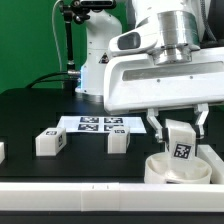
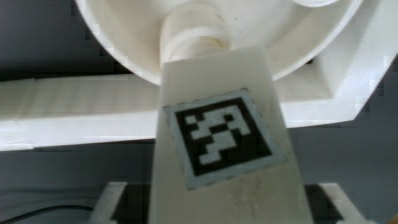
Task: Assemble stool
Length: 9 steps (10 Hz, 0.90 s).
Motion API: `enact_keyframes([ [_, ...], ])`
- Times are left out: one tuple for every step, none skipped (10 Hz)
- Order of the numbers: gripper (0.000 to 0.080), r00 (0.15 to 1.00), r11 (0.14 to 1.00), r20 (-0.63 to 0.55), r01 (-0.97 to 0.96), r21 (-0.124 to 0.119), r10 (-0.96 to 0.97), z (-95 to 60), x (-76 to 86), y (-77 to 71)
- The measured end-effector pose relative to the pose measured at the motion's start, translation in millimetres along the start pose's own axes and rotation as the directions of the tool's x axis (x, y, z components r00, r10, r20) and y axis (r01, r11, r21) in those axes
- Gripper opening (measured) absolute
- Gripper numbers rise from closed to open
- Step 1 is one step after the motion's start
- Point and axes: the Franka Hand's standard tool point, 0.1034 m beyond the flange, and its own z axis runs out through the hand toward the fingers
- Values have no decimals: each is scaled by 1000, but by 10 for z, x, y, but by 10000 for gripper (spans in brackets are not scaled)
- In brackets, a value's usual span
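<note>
My gripper (image 1: 181,128) is shut on a white block leg (image 1: 181,142) with a black-and-white marker tag. It holds the leg upright over the round white seat (image 1: 160,170) at the exterior view's lower right. In the wrist view the leg (image 2: 217,130) runs down between my fingers (image 2: 118,198), and its far end meets the inside of the seat (image 2: 125,40). Two more white legs lie on the black table, one nearer the left (image 1: 50,141) and one in the middle (image 1: 118,141).
The marker board (image 1: 98,124) lies flat on the black table behind the loose legs. A long white border rail (image 1: 70,196) runs along the front edge, and shows in the wrist view (image 2: 71,105). A white part edge (image 1: 2,151) peeks in at far left.
</note>
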Motion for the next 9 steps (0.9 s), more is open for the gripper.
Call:
enact_keyframes([
  [327,1000,1000,0,-1,0,1,0,0,5],
  [327,1000,1000,-1,-12,-4,12,-1,5,70],
  [327,999,999,-2,-36,-4,36,-2,-1,102],
  [327,999,999,0,-52,-1,52,0,-12,73],
  [327,998,998,0,-55,0,55,0,-14,68],
  [327,998,998,1,-64,1,64,0,-17,63],
  [327,998,998,-1,-67,1,67,1,-16,65],
  [327,998,998,-4,-66,0,66,0,-13,64],
  [327,998,998,-4,-65,0,65,0,-13,64],
])
